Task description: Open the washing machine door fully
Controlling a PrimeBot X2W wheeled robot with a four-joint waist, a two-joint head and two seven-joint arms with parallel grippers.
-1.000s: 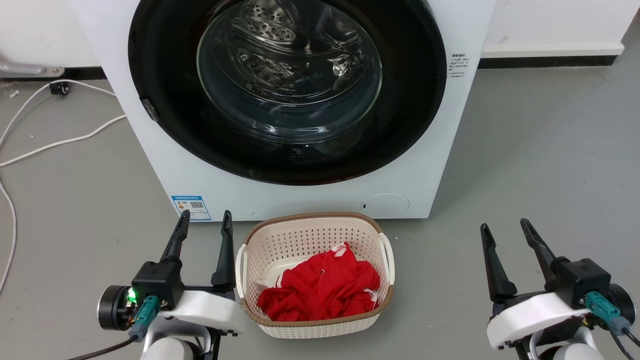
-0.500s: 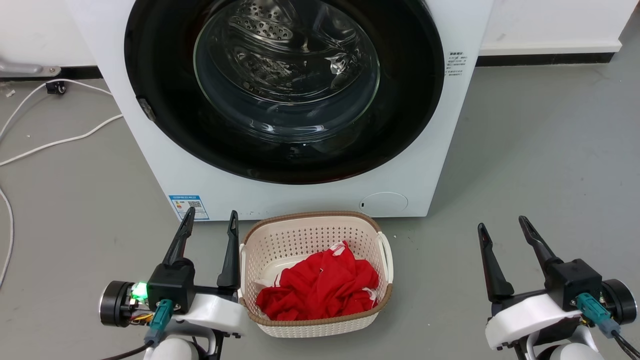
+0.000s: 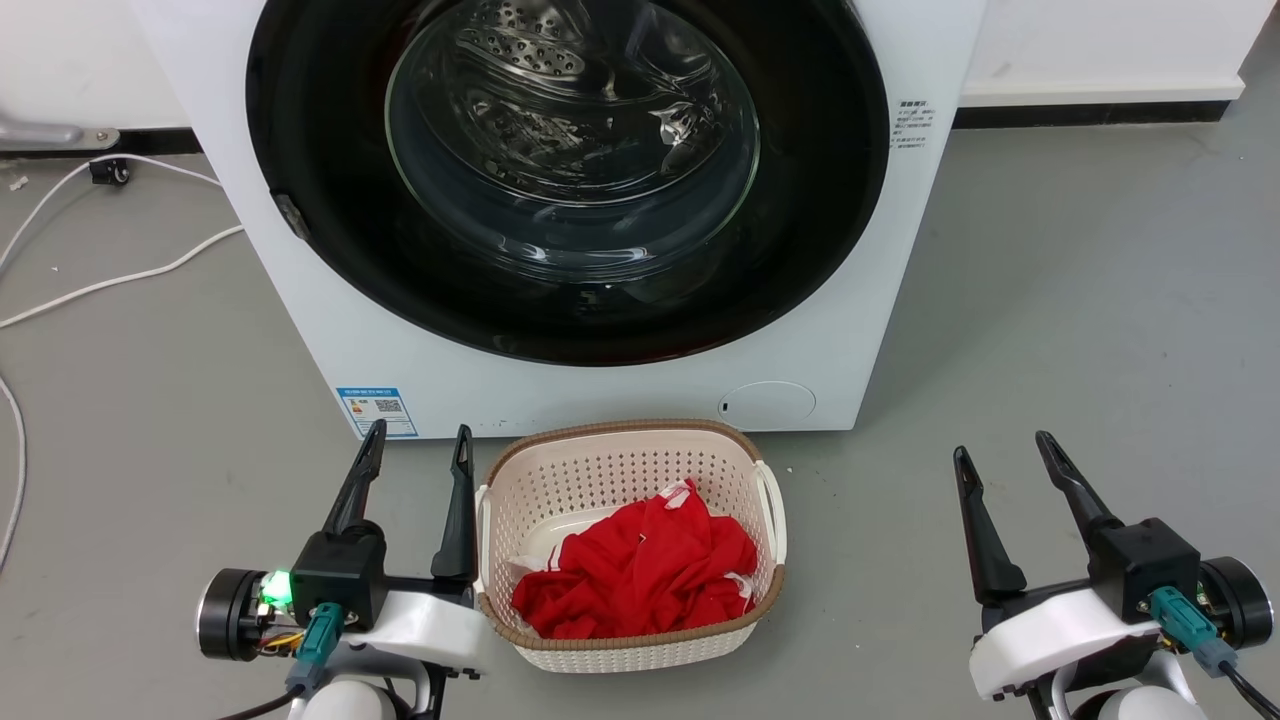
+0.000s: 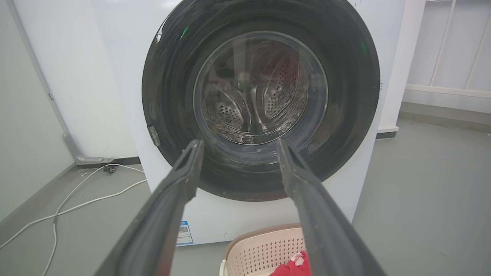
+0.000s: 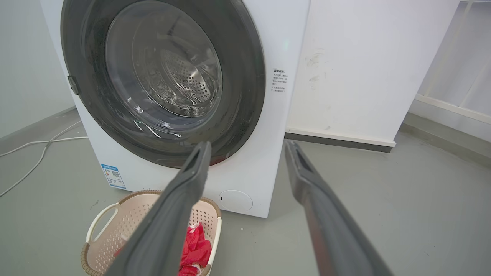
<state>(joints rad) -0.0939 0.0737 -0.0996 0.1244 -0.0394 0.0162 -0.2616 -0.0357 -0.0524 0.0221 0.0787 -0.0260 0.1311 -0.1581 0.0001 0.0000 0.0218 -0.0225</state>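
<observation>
Down at the lower left of the head view sits the left gripper, its two long dark fingers spread apart with nothing between them. At the lower right, the right gripper matches it: two fingers, splayed and empty. Both point up the frame, and both are clear of everything around them.

Between them, at bottom centre, stands one small beige perforated plastic basket with a brown rim. It holds a crumpled red cloth. The left gripper's inner finger stands just beside the basket's left wall.

Just behind the basket, filling the upper centre, is the one big white front-loading washing machine. Low on its front there is one blue label sticker to the left and one round white filter cap to the right.

Above those, the large round glossy black door with its bulging clear glass window lies closed, flush against the machine's front. The perforated steel drum shows through the glass. One small grey tab sits on the door's left edge. Both wrist views look along parted fingers straight at that closed door.

At far left, white cable trails over the grey floor.
</observation>
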